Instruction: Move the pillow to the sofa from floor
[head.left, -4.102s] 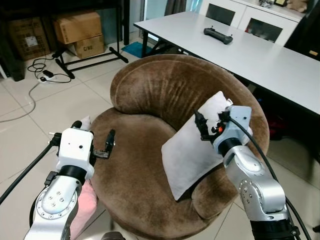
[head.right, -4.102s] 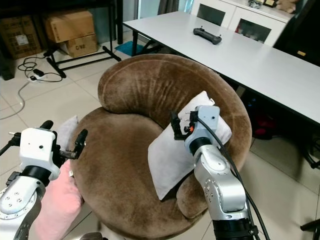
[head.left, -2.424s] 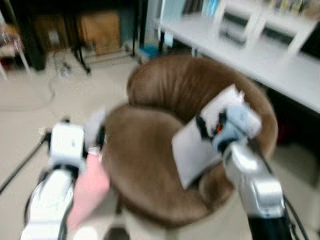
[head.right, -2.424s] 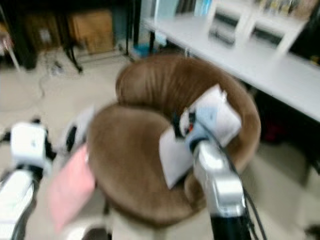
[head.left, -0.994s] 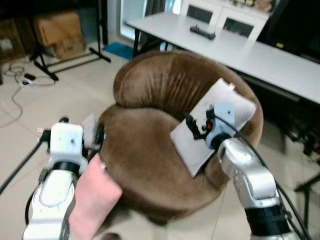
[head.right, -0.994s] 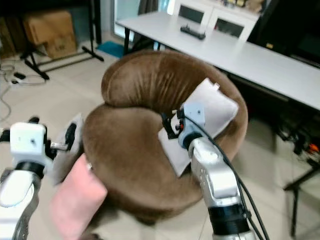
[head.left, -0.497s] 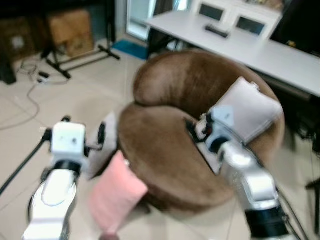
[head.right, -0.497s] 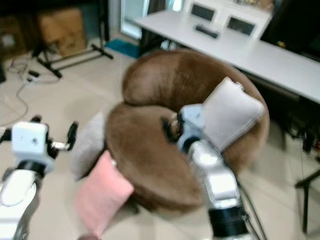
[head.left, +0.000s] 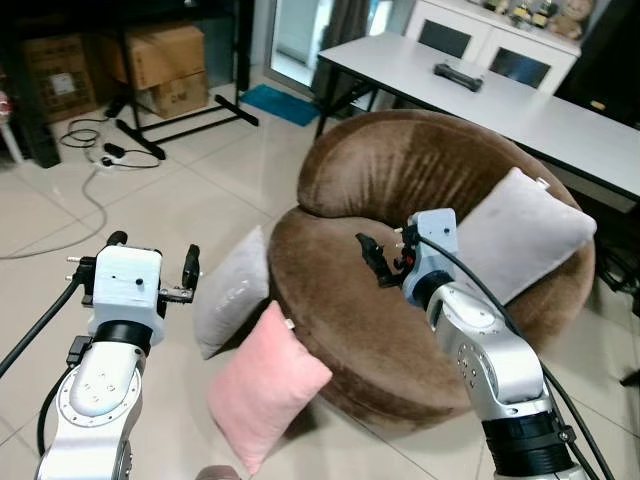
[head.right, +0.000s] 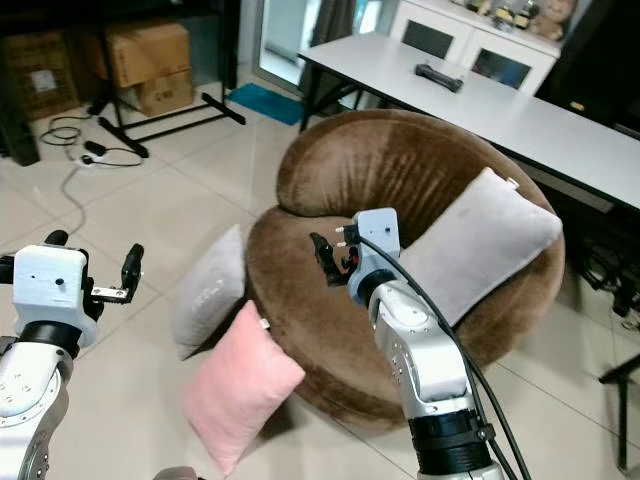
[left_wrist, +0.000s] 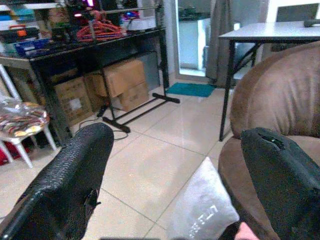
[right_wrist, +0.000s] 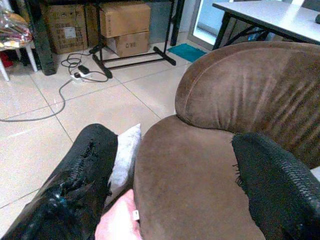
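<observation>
Both grippers (head.left: 190, 270) (head.left: 368, 256) gape empty; grey pillow (head.left: 515, 240) lies on sofa (head.left: 340, 310).

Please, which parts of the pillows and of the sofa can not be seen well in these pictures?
- Grey pillow on the floor: its lower part, hidden behind the pink pillow; the print on it is too small to read.
- Brown sofa: part of its seat, hidden behind the right hand and arm.
</observation>
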